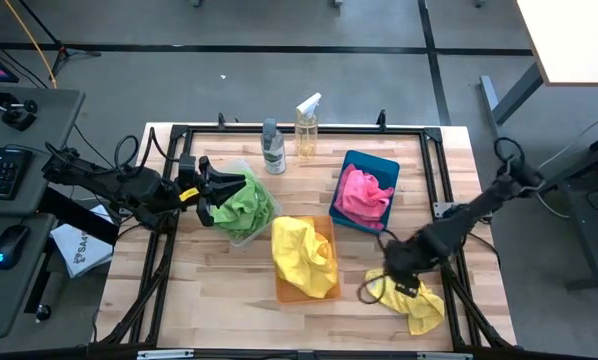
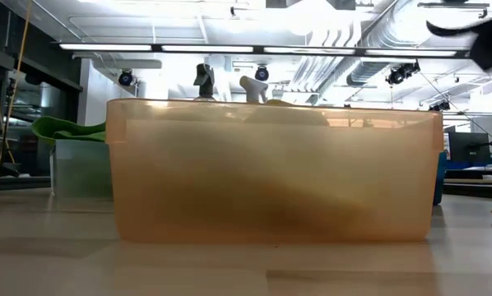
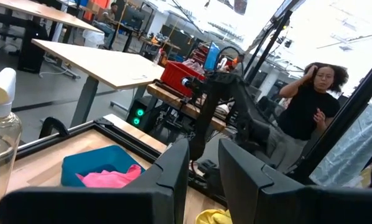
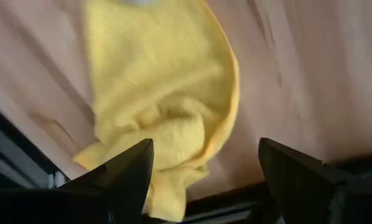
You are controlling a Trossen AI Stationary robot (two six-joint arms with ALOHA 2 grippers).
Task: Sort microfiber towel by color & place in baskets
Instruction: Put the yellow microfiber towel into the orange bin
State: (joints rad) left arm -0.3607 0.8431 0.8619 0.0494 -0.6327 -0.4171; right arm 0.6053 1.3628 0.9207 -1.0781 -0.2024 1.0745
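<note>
A yellow towel (image 1: 411,303) lies crumpled on the table near its front right; it fills part of the right wrist view (image 4: 161,93). My right gripper (image 1: 389,280) is open over the towel's left end, one finger on each side of its bunched end (image 4: 204,143). I see no touch. My left gripper (image 1: 207,195) is open and empty at the left side of the clear basket (image 1: 241,236), which holds lime green towels (image 1: 247,203). The orange basket (image 1: 284,292) holds yellow towels (image 1: 304,255). The teal basket (image 1: 374,160) holds a pink towel (image 1: 362,193).
Two spray bottles (image 1: 272,147) (image 1: 307,125) stand at the table's far edge, behind the baskets. A dark frame (image 1: 434,150) runs around the table top. A person (image 3: 310,106) stands beyond the table's right side. Bare wood lies in front of the orange basket (image 2: 271,173).
</note>
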